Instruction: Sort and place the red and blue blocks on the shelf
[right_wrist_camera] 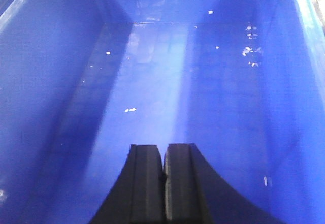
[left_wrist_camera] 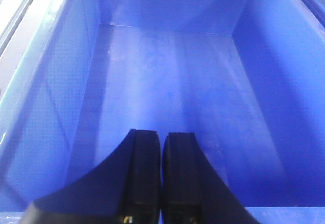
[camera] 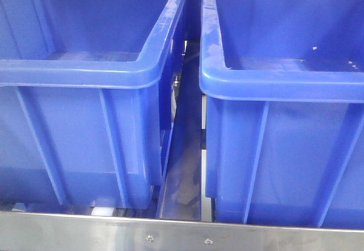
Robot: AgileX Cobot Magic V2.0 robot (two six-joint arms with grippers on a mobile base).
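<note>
While both arms hang over the bins, you have nothing in hand: the left gripper (left_wrist_camera: 161, 170) shows its two black fingers pressed together with only a hairline seam between them, and the right gripper (right_wrist_camera: 163, 178) is the same, fingers meeting and pinching nothing. Each wrist camera looks straight down the length of a bin. The left bin (camera: 85, 71) shows a bare, scuffed floor; the right bin (camera: 284, 83) shows a bare floor with scattered pale flecks and glare. Neither the red nor the blue block appears in any view, so you cannot say from here where they lie. From the front view, the two bins sit side by side on the shelf (camera: 182, 235), a narrow gap between them, their bases behind the flat riveted front rail; a white roller (camera: 102, 211) peeks out under the left one. That pairing reads as one bin per colour, which is likely why each arm is posted over its own bin. Judged from this, sorting is either not begun or the blocks sit out of frame.
</note>
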